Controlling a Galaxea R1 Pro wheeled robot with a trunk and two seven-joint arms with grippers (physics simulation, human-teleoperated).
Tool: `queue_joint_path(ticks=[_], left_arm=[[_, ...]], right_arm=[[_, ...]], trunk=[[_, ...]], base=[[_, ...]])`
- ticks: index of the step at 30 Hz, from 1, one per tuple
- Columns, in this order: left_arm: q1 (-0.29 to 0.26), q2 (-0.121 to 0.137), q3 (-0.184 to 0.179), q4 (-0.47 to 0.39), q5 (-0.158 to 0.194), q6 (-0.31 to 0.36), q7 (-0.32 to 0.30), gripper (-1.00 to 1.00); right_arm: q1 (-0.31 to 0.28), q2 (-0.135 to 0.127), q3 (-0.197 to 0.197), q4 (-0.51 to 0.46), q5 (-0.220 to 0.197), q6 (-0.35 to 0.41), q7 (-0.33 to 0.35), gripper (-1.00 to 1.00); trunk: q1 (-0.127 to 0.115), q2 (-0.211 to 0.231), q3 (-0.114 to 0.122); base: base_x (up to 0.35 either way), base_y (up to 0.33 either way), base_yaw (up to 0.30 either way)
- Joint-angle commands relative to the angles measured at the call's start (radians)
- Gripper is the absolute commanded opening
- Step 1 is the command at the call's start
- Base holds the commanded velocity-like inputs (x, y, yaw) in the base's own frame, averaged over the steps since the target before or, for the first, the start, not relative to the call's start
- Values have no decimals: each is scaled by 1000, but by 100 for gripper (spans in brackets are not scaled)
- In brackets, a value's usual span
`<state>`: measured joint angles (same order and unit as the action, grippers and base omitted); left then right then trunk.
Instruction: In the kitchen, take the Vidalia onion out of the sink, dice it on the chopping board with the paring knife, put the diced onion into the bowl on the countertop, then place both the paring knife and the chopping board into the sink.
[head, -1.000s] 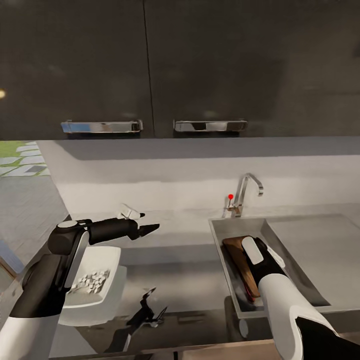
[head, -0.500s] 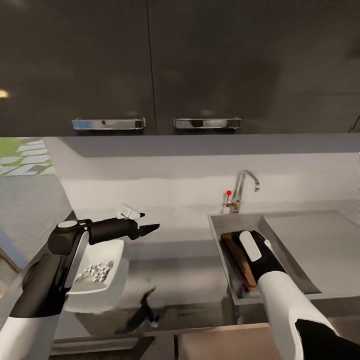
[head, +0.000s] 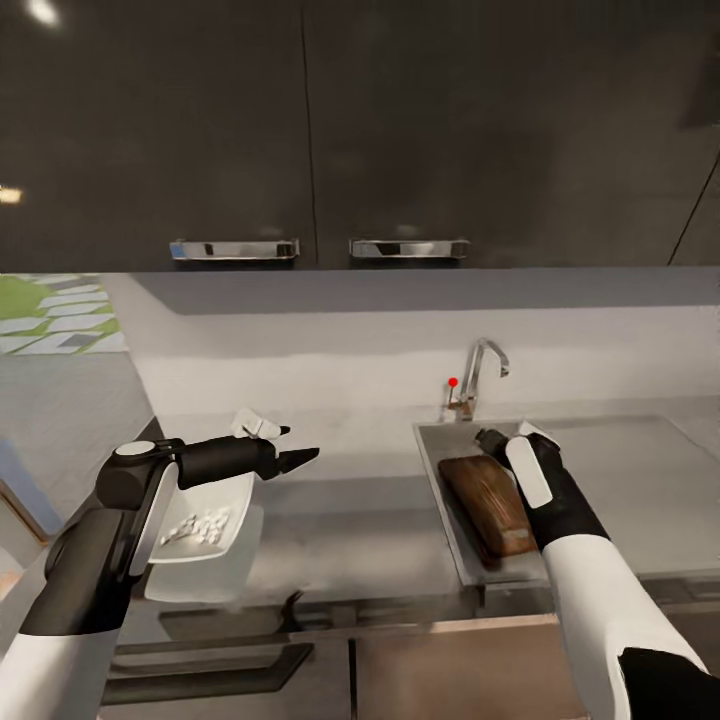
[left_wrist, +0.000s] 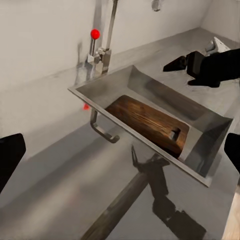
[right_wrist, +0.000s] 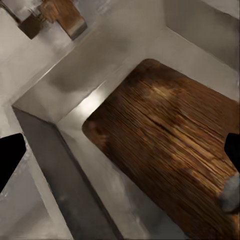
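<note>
No writing or brand can be read anywhere; the one mark is a red dot (head: 453, 381) on the faucet (head: 478, 375). The board (head: 487, 504) lies flat inside the sink (head: 437, 470), its slot handle toward the near end in the left wrist view, and the right gripper (head: 504, 432) hangs just above the board's far end, near the faucet, touching nothing; its fingers sit wide apart at the edges of the right wrist view, so it is spread and empty. The left gripper (head: 287, 446) hovers above the counter (head: 350, 540), well to the left of the sink, fingers parted and holding nothing. The white bowl (head: 205, 525) stands on the counter under the left forearm and holds small pale onion dice (head: 203, 525). Dark wall cabinets (head: 300, 130) with chrome handles hang above
</note>
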<state>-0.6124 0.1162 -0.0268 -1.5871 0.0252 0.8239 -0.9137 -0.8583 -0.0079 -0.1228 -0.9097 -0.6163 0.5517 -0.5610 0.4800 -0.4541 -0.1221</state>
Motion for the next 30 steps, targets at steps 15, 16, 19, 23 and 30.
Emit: queue_joint_path(ticks=[15,16,19,23,30], left_arm=[[-1,-4,1,-1,2,7,1,100],[-1,-4,1,-1,2,7,1,100],[-1,-4,2,-1,2,6,2,100],[-1,-4,2,-1,2,6,2,100],[-1,-4,2,-1,2,6,2,100]], right_arm=[[30,-170,251,-200,-8,74,417,100],[30,-171,256,-201,-8,74,419,100],[32,-174,273,-204,-8,74,424,100],[32,-175,274,-204,-8,74,424,100],[32,-175,276,-204,-8,74,424,100]], trunk=[[1,-2,22],[1,-2,23],[1,-2,28],[1,-2,35],[1,-2,46]], base=[[-183,0,0],[-329,0,0],[-333,0,0],[-333,0,0],[-333,0,0]])
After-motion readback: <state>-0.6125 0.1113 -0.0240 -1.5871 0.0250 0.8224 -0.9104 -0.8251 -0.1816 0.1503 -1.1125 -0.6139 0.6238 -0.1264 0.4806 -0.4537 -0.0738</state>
